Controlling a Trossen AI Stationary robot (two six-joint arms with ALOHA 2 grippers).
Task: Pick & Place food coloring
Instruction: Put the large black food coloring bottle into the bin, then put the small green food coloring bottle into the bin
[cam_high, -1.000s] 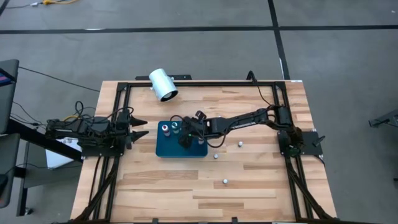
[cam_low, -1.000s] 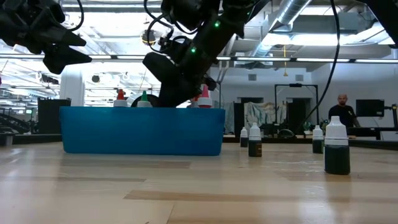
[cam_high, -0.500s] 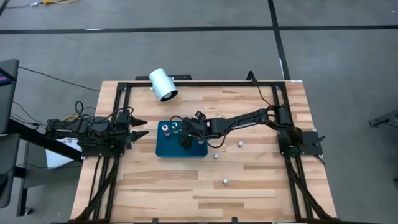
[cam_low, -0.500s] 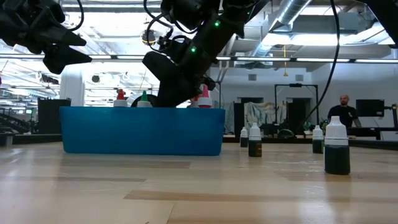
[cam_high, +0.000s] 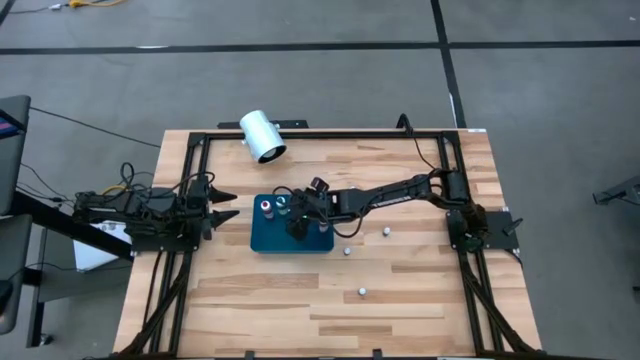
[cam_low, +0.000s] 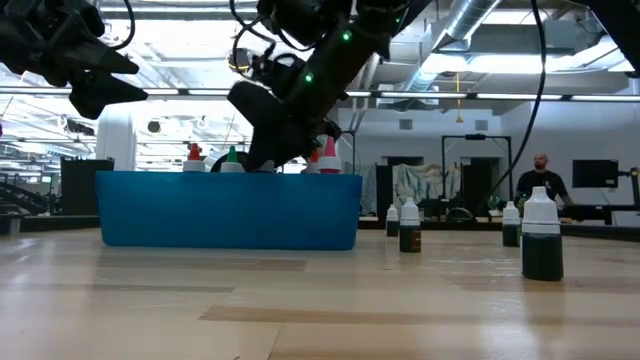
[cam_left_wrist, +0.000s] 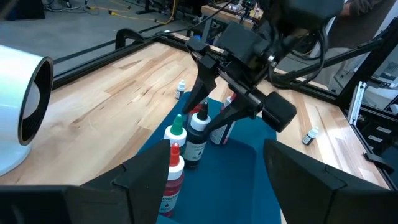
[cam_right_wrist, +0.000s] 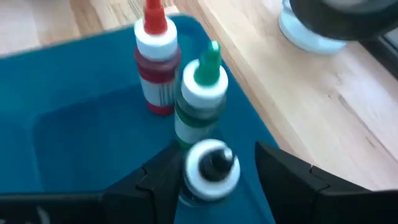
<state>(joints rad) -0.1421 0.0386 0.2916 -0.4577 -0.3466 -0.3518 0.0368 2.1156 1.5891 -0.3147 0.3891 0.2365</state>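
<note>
The right gripper (cam_left_wrist: 214, 109) hangs over the flat teal rectangular tray (cam_high: 270, 238), fingers spread either side of a small dark-filled bottle with a white cap (cam_right_wrist: 210, 165), not touching it. Just beside stand a green-topped bottle (cam_right_wrist: 200, 93) and a red-topped bottle (cam_right_wrist: 155, 59). More small bottles (cam_high: 362, 292) stand on the wooden tabletop (cam_high: 420, 290). The left gripper (cam_high: 222, 204) waits open at the tabletop's left edge.

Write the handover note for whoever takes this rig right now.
Right claw: open over the teal tray, straddling a dark-topped bottle standing in it, not gripping.
Left claw: open, parked at the table's left edge.
Done: red-topped bottle, green-topped bottle, the dark-topped one and a pink-topped bottle stand in the tray.
Left: loose bottles on the wood right of the tray; any others are too small to tell.
</note>
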